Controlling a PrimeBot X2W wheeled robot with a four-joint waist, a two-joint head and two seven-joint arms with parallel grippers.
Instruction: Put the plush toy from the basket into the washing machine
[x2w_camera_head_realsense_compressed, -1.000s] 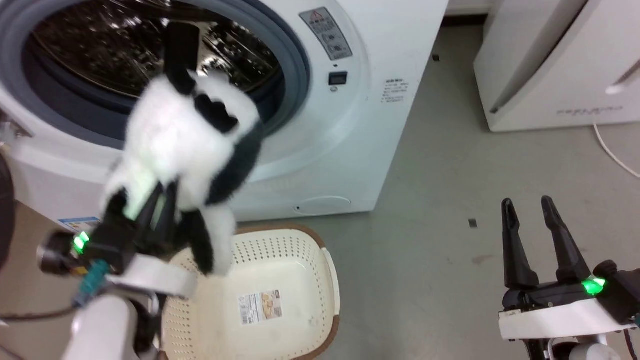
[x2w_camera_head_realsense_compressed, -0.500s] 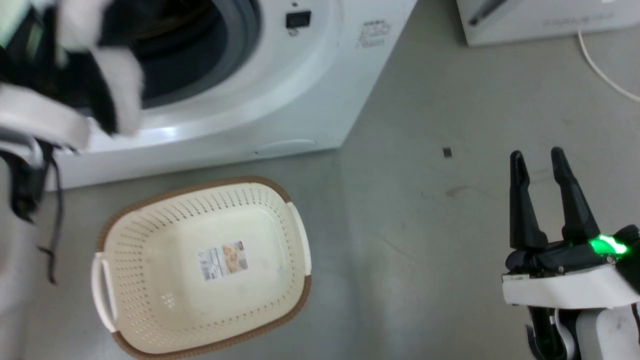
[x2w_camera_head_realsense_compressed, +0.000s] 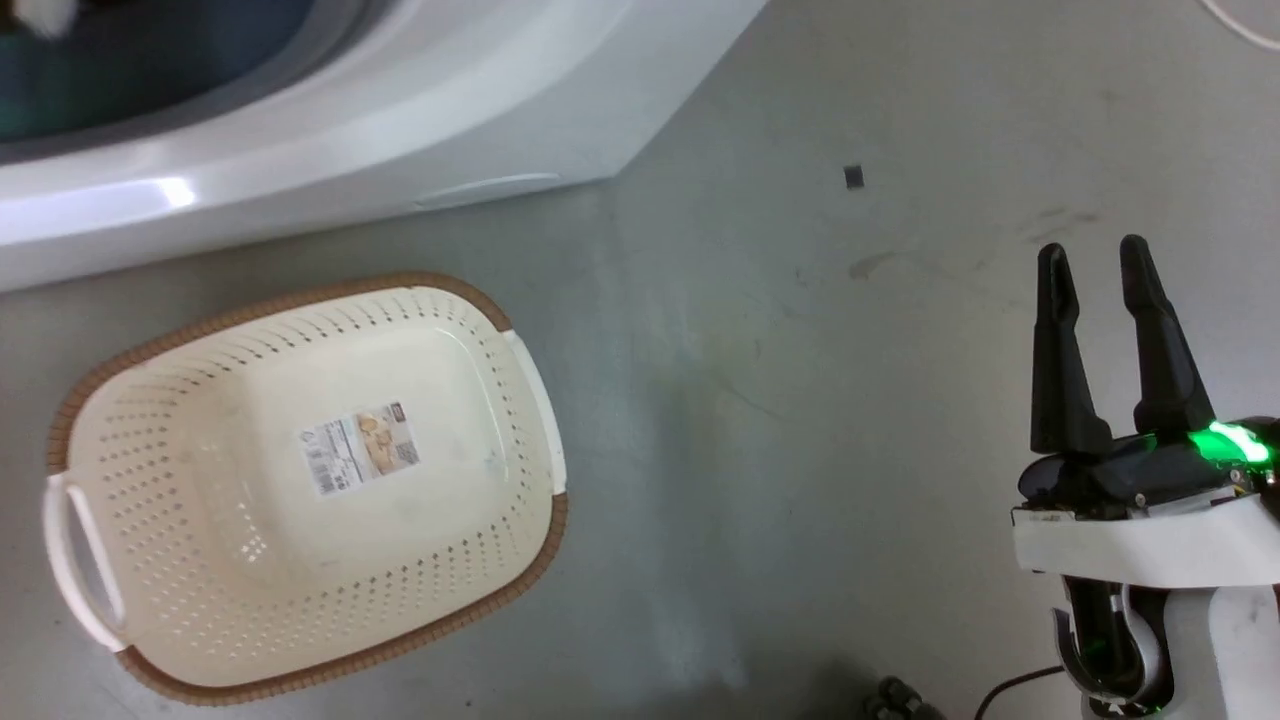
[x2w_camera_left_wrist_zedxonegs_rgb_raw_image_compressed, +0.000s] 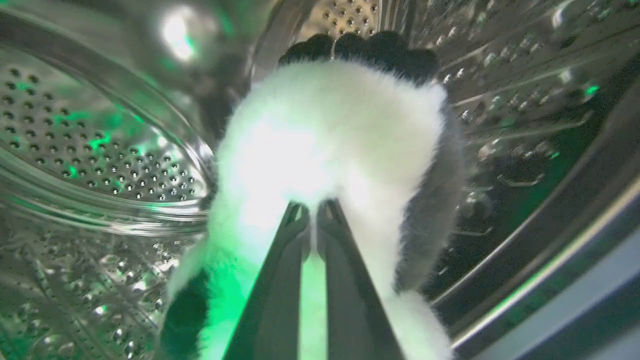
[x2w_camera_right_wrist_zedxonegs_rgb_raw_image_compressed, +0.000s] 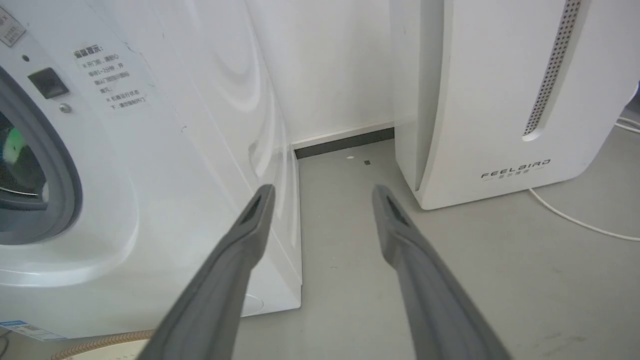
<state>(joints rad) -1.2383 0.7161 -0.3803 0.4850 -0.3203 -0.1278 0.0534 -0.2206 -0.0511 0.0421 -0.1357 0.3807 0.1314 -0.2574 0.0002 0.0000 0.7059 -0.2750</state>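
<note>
In the left wrist view the plush toy (x2w_camera_left_wrist_zedxonegs_rgb_raw_image_compressed: 330, 140), fluffy white with black limbs, hangs inside the shiny perforated steel drum (x2w_camera_left_wrist_zedxonegs_rgb_raw_image_compressed: 85, 145) of the washing machine (x2w_camera_head_realsense_compressed: 400, 130). My left gripper (x2w_camera_left_wrist_zedxonegs_rgb_raw_image_compressed: 312, 212) is shut on the toy's white fur. The cream basket (x2w_camera_head_realsense_compressed: 500, 330) with its brown rim sits on the floor in front of the washer, holding nothing but the paper label on its bottom. My right gripper (x2w_camera_head_realsense_compressed: 1095, 265) stands open over the floor at the right, its fingers (x2w_camera_right_wrist_zedxonegs_rgb_raw_image_compressed: 235, 260) spread apart and nothing between them.
The white slanted FEELBIRD appliance (x2w_camera_right_wrist_zedxonegs_rgb_raw_image_compressed: 500, 100) stands to the right of the washer, with a white cable (x2w_camera_right_wrist_zedxonegs_rgb_raw_image_compressed: 575, 220) trailing on the grey floor. A small dark speck (x2w_camera_head_realsense_compressed: 853, 177) lies on the floor. Washer front and porthole gasket (x2w_camera_right_wrist_zedxonegs_rgb_raw_image_compressed: 55, 185) are close at my left.
The head camera has tilted down, so the washer slid up partly out of the picture. My left arm with the toy went from in front of the porthole into the drum. The right gripper stayed open.
</note>
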